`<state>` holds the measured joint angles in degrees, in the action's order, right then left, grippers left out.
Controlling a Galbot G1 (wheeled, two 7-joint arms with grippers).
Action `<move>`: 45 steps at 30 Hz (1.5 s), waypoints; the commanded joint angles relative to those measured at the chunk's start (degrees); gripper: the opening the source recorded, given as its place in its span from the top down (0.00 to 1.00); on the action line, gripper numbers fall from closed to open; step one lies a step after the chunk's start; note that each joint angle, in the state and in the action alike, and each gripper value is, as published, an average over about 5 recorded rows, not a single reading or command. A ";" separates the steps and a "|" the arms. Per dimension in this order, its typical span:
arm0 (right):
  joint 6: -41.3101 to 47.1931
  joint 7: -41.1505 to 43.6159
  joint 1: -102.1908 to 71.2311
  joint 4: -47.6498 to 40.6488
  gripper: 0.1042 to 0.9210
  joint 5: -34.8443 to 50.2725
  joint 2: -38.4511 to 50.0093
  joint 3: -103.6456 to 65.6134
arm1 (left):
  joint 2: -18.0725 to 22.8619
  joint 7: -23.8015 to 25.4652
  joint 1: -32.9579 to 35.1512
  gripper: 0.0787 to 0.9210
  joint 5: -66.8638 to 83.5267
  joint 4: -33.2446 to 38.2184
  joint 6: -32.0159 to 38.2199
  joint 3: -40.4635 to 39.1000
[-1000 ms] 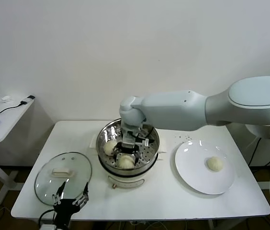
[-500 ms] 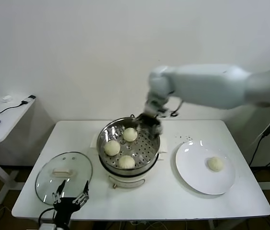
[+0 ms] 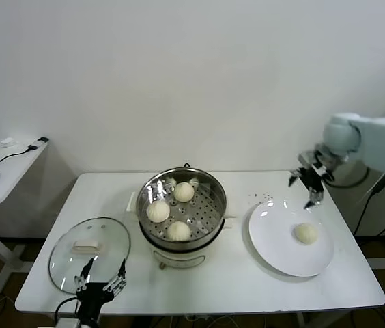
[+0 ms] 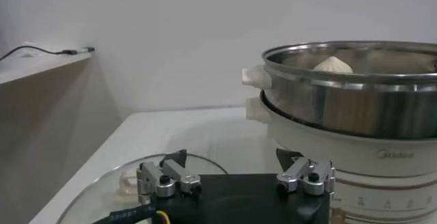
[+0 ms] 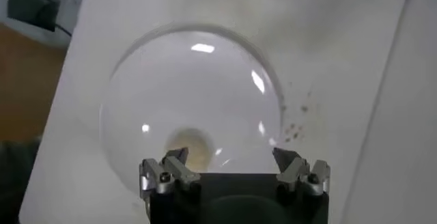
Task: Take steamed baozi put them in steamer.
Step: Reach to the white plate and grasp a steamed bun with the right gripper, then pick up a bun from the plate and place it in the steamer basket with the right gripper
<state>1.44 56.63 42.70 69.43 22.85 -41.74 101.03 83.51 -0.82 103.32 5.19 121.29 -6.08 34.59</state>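
Observation:
The shiny steamer (image 3: 209, 222) stands mid-table on its cream base and shows side-on in the left wrist view (image 4: 355, 109). Three pale baozi lie on its perforated tray: one at the back (image 3: 183, 192), one on the left (image 3: 158, 211), one at the front (image 3: 178, 231). A single baozi (image 3: 306, 234) rests on the white plate (image 3: 274, 239). My right gripper (image 3: 304, 186) hangs open and empty above the plate's far edge; its wrist view looks down on that baozi (image 5: 190, 143) on the plate (image 5: 164, 89). My left gripper (image 3: 99, 279) stays parked, open, at the table's front edge.
A round glass lid (image 3: 90, 251) with a cream knob lies flat on the table's front left, right by the left gripper (image 4: 232, 160). A side desk (image 3: 1, 171) with a mouse and cables stands at the far left. Dark specks (image 3: 264, 198) dot the table behind the plate.
The right arm has let go of a baozi in the steamer, lifted out and swung right to above the plate. The steamer went from two visible baozi to three. The left arm has not moved.

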 commanded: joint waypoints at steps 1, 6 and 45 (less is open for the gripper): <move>6.48 -2.43 -22.23 -9.73 0.12 -6.03 6.07 -16.00 | 0.16 0.02 0.19 0.12 -0.18 -0.17 -0.08 0.06; 6.84 -2.93 -26.18 -12.56 0.12 -6.70 3.12 -19.01 | 0.32 0.00 0.34 0.12 -0.23 -0.33 -0.03 0.18; 15.59 -3.21 26.12 12.30 0.39 37.82 -19.28 3.01 | -1.18 0.00 -0.01 0.12 -0.12 1.81 -0.49 -0.16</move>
<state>12.27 55.03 47.18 71.32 37.17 -47.98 98.70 82.59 -0.84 103.65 5.01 122.78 -6.63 34.47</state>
